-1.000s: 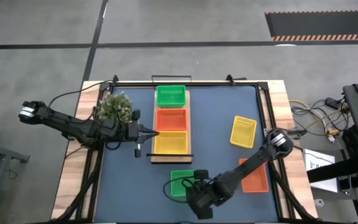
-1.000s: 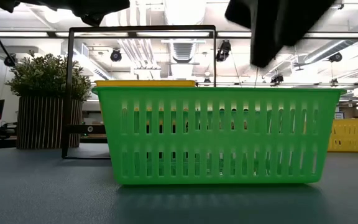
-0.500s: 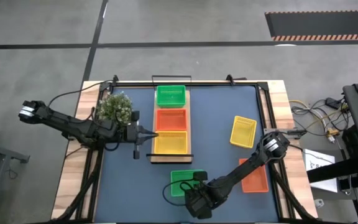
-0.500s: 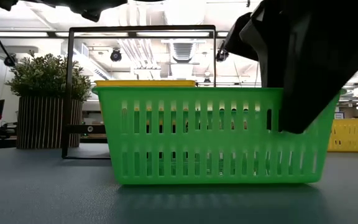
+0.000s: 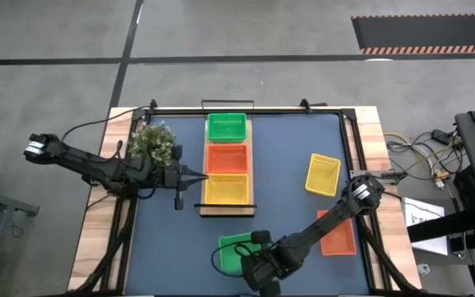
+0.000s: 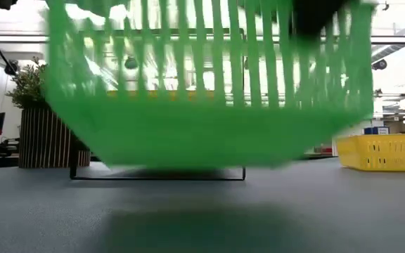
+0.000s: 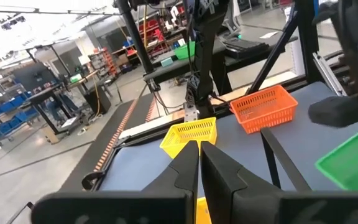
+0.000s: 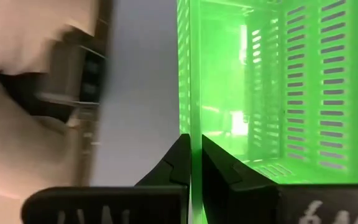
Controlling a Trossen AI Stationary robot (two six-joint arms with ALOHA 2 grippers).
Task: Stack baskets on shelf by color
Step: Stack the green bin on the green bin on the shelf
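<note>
The shelf (image 5: 228,210) lies mid-table, lengthwise front to back, with three baskets in a row on it: one at the far end (image 5: 226,127), one in the middle (image 5: 227,157), one at the near end (image 5: 226,190). A plant (image 5: 152,143) stands just left of the shelf. Right of the shelf lie two baskets on the table, one farther back (image 5: 322,175), one nearer the front edge (image 5: 340,235). In front of the shelf, a basket (image 5: 236,251) hangs off the table in the right gripper (image 5: 256,247).

The right arm folds low over the front edge of the dark blue tabletop (image 5: 287,165), its right gripper (image 8: 190,163) clamped on the wall of a green plastic mesh basket (image 5: 236,252). The left arm stretches in from the left edge, left gripper (image 7: 199,163) fingers together.
</note>
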